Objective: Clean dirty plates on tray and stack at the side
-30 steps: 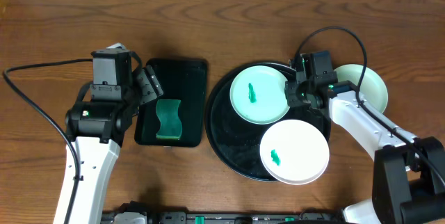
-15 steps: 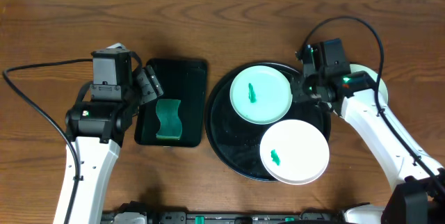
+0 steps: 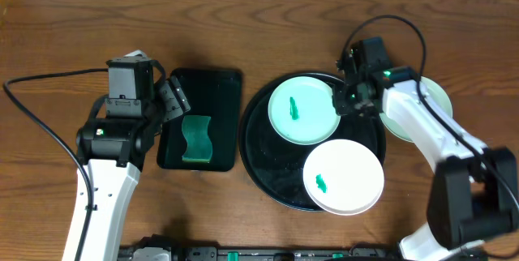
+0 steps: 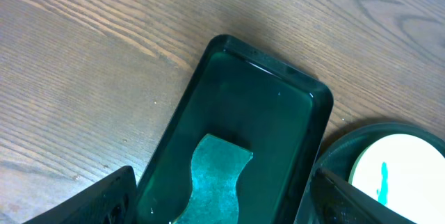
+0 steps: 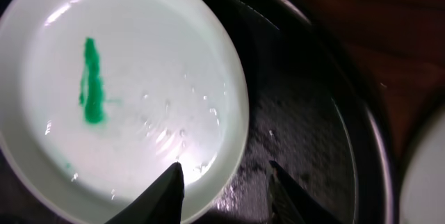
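On the big black tray (image 3: 258,160) lie two dirty plates, a mint plate (image 3: 302,109) and a white plate (image 3: 342,176), each with a green smear; a third plate (image 3: 439,100) sits off to the side. The right gripper (image 5: 226,186) is open, one finger over the mint plate's rim, one outside it. The left gripper (image 4: 222,206) is open too, above the sponge (image 4: 208,175). If the pinch catches too little rim, the plate could slip and bump the white plate

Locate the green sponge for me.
Overhead, the green sponge lies in the dark green rectangular tray, left of the black tray and beside the left pincer.
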`<state>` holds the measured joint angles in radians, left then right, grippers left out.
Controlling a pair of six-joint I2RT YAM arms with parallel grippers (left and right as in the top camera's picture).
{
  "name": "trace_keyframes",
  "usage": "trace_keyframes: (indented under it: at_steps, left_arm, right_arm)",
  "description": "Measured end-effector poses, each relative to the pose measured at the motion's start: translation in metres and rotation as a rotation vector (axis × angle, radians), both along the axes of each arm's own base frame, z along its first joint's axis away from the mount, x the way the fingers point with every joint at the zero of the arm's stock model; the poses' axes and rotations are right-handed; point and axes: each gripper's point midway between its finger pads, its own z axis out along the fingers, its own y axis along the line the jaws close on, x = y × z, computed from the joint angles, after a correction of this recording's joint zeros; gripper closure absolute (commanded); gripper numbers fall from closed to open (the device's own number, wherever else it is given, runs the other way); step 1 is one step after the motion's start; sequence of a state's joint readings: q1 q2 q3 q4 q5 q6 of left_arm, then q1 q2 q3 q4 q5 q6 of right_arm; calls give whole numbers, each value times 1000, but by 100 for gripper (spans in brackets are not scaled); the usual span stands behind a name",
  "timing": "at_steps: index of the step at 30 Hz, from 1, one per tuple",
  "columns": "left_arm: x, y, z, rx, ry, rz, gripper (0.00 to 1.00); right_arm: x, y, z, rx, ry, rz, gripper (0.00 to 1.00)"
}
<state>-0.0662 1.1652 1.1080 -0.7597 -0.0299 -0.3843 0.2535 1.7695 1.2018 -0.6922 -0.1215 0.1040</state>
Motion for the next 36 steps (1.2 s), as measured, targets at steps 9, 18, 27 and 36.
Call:
trace_keyframes:
  at_steps: [9, 18, 27, 36]
  left_arm:
    - [0, 0, 0, 0, 0, 0, 20]
    - [0, 0, 0, 0, 0, 0, 20]
    - [0, 0, 0, 0, 0, 0, 20]
    - [0, 0, 0, 0, 0, 0, 20]
  right_arm:
    - [8, 2, -29, -9, 35, 10, 78]
    - [16, -2, -28, -35, 0, -1, 83]
    - [20, -3, -27, -44, -20, -6, 84]
    - [19, -4, -31, -44, -21, -7, 88]
